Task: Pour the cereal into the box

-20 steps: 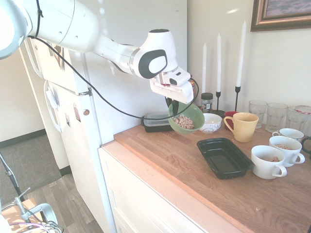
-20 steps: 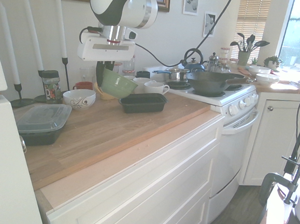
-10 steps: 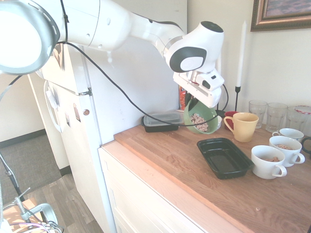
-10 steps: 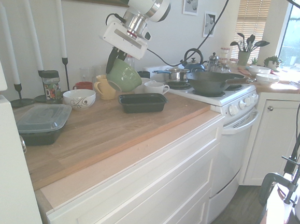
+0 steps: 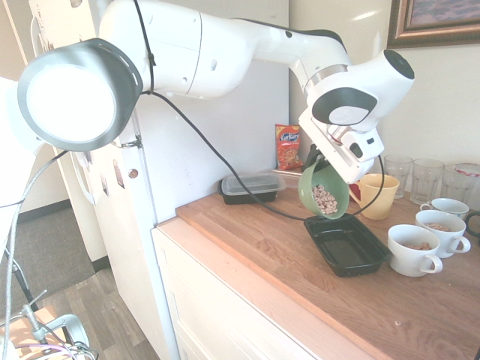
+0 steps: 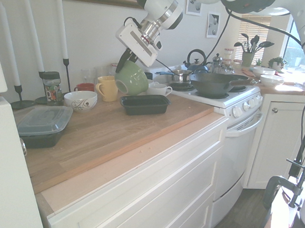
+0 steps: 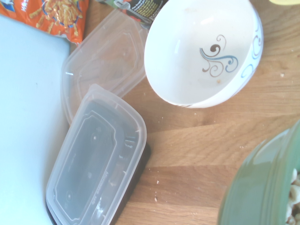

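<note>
My gripper (image 5: 318, 160) is shut on the rim of a green bowl (image 5: 324, 192), holding it steeply tilted in the air. The cereal (image 5: 324, 199), small light-brown rings, lies inside against the bowl's lower side. The box (image 5: 346, 244), a shallow black tray, rests on the wooden counter directly below and slightly right of the bowl's lip; its inside looks bare. From the other side, the gripper (image 6: 126, 60) holds the bowl (image 6: 132, 78) just behind the box (image 6: 145, 104). The bowl's rim (image 7: 262, 183) and a few cereal pieces (image 7: 294, 197) show in the wrist view.
A yellow mug (image 5: 375, 193), two white cups (image 5: 416, 251) and glasses (image 5: 426, 177) crowd the counter right of the box. A lidded black container (image 5: 251, 187) and an orange snack packet (image 5: 287, 146) sit behind. A white patterned bowl (image 6: 80, 100) and candles (image 6: 32, 25) stand by the wall.
The arm has carried the green bowl from beside the lidded container across to just above the box, tipping it further so the cereal slid toward the lip.
</note>
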You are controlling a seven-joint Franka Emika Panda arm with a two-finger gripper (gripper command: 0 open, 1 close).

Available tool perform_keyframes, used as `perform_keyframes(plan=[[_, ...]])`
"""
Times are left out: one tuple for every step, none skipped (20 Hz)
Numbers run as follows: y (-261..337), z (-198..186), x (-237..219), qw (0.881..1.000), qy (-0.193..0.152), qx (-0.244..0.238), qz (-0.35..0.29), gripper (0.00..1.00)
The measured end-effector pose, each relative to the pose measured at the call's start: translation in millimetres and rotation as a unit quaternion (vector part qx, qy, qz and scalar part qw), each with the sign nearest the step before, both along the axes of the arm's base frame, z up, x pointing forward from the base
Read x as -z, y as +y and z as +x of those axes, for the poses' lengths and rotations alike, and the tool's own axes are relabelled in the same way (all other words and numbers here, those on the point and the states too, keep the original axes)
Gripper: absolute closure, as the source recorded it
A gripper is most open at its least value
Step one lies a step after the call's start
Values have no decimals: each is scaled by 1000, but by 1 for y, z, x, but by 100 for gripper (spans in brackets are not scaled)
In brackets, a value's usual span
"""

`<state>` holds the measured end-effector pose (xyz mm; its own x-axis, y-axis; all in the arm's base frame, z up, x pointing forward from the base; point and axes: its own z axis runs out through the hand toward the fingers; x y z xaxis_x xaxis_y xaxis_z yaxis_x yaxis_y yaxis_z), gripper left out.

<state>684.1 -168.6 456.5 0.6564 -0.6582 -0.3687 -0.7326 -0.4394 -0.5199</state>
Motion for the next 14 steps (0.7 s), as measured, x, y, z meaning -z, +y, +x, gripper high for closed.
perform_keyframes(plan=[[-1,-1,3,1000,4,0,5,100],[-3,-1,4,1000,6,2,11,100],[-6,-2,6,1000,8,4,17,100],[-11,-4,8,1000,11,7,21,100],[-17,-5,11,1000,12,11,27,100],[-24,-7,14,999,13,13,35,100],[-32,-10,19,999,14,15,43,100],[-38,-11,24,998,16,16,51,100],[-43,-12,28,998,16,18,57,100],[-46,-13,32,998,17,18,62,100],[-48,-12,35,998,17,17,64,100],[-48,-11,37,998,17,16,66,100],[-48,-9,38,997,16,15,69,100],[-48,-8,39,997,15,14,73,100]])
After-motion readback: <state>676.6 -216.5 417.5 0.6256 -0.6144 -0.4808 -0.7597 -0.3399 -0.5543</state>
